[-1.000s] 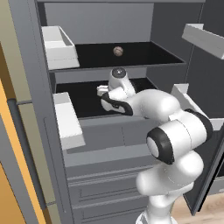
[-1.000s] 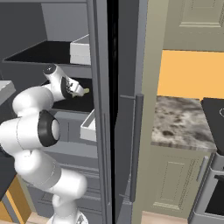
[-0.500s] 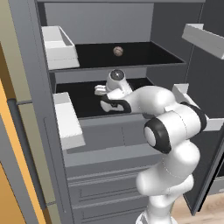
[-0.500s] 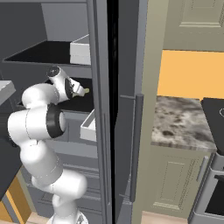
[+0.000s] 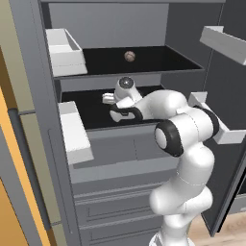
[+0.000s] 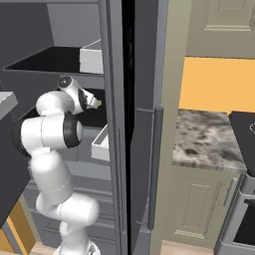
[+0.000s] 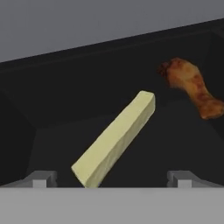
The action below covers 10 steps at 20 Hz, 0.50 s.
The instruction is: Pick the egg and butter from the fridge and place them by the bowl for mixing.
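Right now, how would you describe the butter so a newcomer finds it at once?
Open fridge, lower black shelf: the butter lies ahead of the open tool. It is a pale yellow straight-edged stick, unlike the lumpy orange-brown item beside it.

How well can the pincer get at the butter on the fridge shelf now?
Probably well: the pincer is open, the butter lies between its fingertips' line of approach, and the orange lumpy item sits apart, to one side.

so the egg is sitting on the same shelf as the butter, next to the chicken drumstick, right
Not quite. The left base view shows the egg alone on the upper shelf. The butter lies one shelf lower, where the tool reaches, and the hand view shows it beside the chicken drumstick.
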Tool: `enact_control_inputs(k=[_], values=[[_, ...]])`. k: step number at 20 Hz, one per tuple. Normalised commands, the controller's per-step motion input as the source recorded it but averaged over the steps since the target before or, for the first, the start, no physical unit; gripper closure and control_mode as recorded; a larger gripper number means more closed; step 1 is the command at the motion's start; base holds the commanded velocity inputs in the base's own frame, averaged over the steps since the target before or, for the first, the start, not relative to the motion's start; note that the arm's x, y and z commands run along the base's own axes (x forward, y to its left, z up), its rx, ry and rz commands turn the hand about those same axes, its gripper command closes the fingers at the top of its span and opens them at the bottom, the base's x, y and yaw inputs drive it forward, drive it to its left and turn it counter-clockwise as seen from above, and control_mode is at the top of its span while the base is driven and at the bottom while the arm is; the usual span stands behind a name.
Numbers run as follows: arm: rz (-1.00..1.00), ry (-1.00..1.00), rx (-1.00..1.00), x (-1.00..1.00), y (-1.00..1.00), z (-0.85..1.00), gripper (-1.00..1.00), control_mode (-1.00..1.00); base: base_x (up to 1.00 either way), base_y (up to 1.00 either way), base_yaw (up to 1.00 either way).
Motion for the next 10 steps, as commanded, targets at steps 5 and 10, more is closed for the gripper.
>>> enact_control_inputs(k=[5,10], values=[[0.0,0.0,0.0,0.31,0.05,-0.05,-1.0,-1.0,0.0,0.0,0.0],[0.0,0.0,0.0,0.32,0.01,-0.12,-1.0,-1.0,0.0,0.0,0.0]])
